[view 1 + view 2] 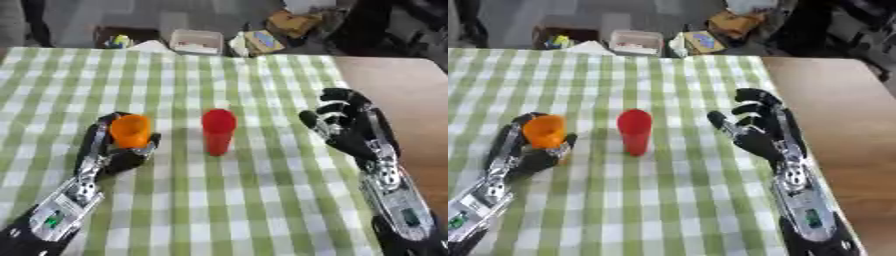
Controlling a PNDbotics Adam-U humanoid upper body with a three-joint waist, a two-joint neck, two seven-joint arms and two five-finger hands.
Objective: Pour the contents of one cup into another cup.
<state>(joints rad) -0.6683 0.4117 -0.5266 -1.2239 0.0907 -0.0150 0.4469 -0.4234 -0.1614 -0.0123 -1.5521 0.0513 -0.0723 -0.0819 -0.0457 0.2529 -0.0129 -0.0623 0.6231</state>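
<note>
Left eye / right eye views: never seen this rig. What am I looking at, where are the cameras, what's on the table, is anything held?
Both pictures come from a stereo camera in a humanoid robot's head, looking down at its own work, so they show nearly the same scene at one moment. The black and silver limbs are its two arms, each ending in a hand.

The table carries a green and white checked cloth. On it a red cup stands upright in the middle, untouched.

The left hand has its fingers curled round an orange cup. The right hand is open beside the red cup, apart from it, holding nothing.

Clutter lies beyond the far edge.
</note>
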